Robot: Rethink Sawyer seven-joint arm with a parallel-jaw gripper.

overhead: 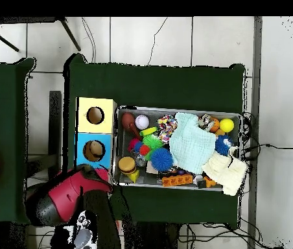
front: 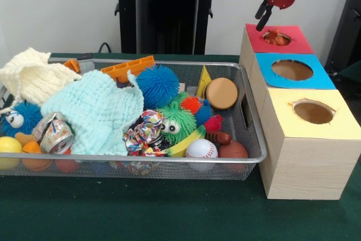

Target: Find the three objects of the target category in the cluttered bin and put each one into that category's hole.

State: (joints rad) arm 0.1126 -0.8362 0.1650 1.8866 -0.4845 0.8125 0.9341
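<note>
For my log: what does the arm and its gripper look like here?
The arm has a red shell with black sections. In the front view, a red rounded wrist carries the gripper, made of slim black fingers. No cables or markings are visible.

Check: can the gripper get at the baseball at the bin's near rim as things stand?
Probably yes. The baseball lies uncovered on top by the bin's rim, with nothing over it. The gripper hangs above the red-topped box, clear of the clutter.
</note>
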